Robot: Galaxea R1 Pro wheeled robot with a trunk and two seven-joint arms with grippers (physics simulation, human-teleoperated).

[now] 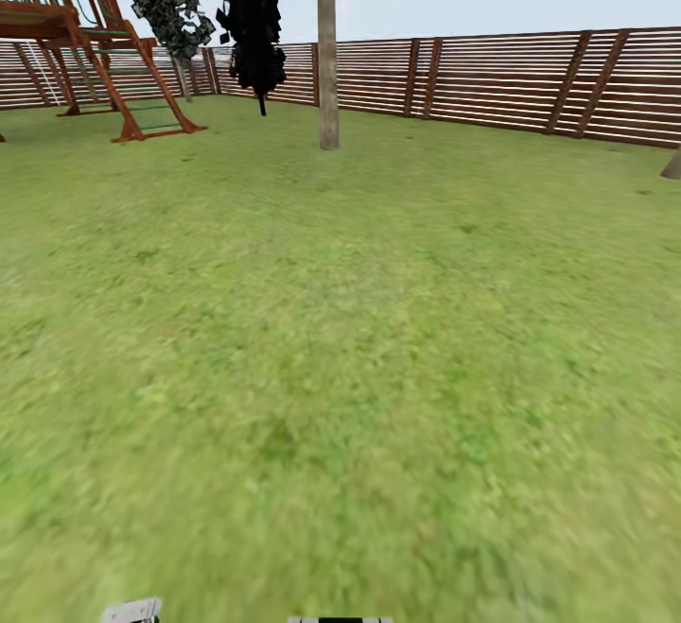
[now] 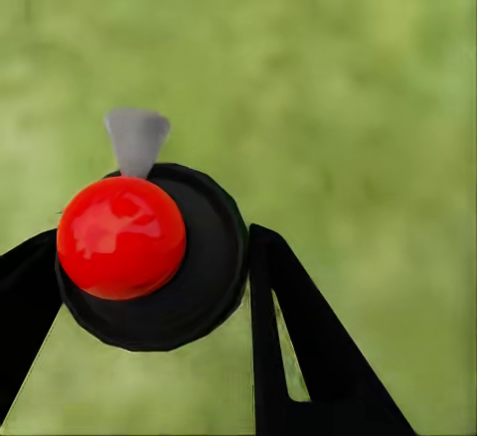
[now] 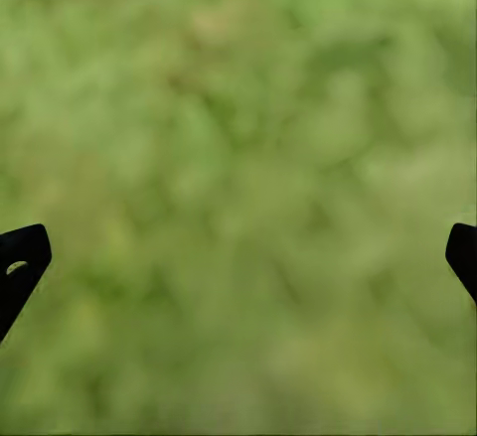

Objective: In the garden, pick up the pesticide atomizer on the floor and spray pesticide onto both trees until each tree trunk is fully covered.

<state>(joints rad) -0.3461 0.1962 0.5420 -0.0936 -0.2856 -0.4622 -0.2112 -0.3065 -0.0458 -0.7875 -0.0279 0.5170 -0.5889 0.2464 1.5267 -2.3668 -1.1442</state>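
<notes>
The pesticide atomizer (image 2: 204,287) appears in the left wrist view as a round black top with a glossy red ball and a grey nozzle. My left gripper (image 2: 154,242) is shut on it, one black finger on each side, above blurred grass. My right gripper (image 3: 245,247) is open over bare lawn, with nothing between its fingertips. In the head view one tree (image 1: 327,46) with a straight grey-tan trunk stands ahead near the fence. The foot of another trunk (image 1: 672,165) shows at the right edge.
Green lawn (image 1: 340,368) stretches ahead to a brown slatted fence (image 1: 511,75). A wooden play frame (image 1: 85,46) stands at the far left. Two dark bushy shrubs (image 1: 251,23) rise beside the tree. Bits of my own body (image 1: 132,611) show at the bottom edge.
</notes>
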